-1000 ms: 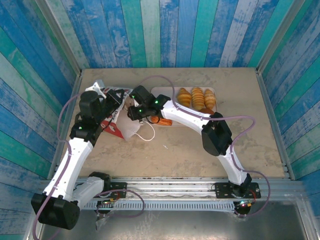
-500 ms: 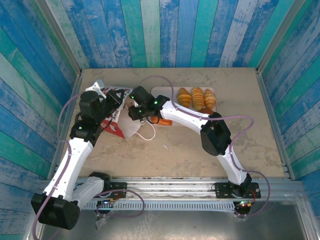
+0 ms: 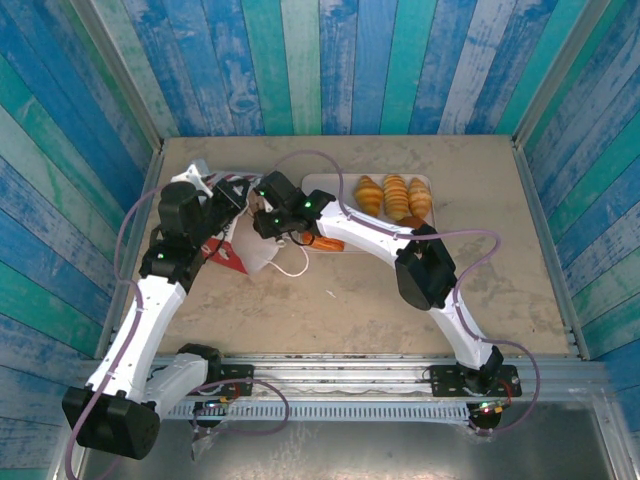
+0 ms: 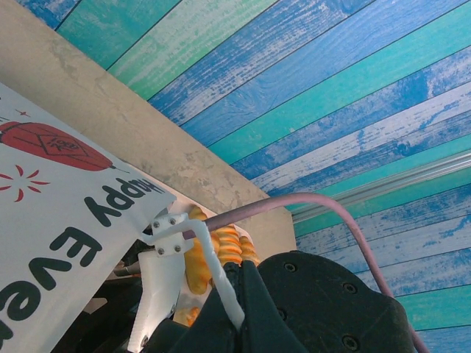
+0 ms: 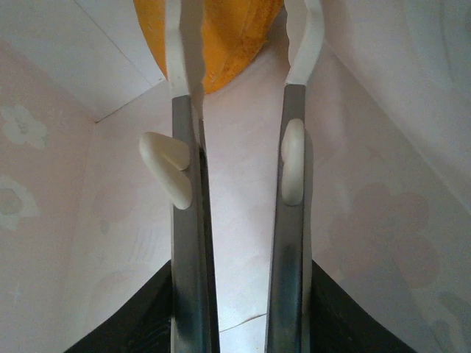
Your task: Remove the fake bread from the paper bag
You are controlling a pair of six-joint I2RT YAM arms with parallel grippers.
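The paper bag (image 3: pixel 252 262) lies on its side at the left of the table, its lettered white side (image 4: pixel 59 220) close by in the left wrist view. My left gripper (image 4: pixel 240 273) is shut on the bag's white cord handle (image 4: pixel 210 268) and holds the bag's mouth up. My right gripper (image 5: pixel 239 22) is reached inside the bag between its pale, flower-patterned walls. Its jaws stand apart, with an orange-yellow piece of fake bread (image 5: pixel 221 51) at the fingertips; whether they touch it is unclear. Three more ridged pieces of fake bread (image 3: pixel 395 197) lie on the pink tray (image 3: pixel 318 183).
Another orange piece (image 3: pixel 327 243) lies at the tray's near left corner, under the right arm. A loose white cord loop (image 3: pixel 293 270) trails from the bag. Blue-green plank walls close in the table on three sides. Bare table runs along the front and right.
The right gripper has pushed a little further left into the bag and its jaws have narrowed. The bag's mouth has shifted slightly. The left gripper has kept its hold.
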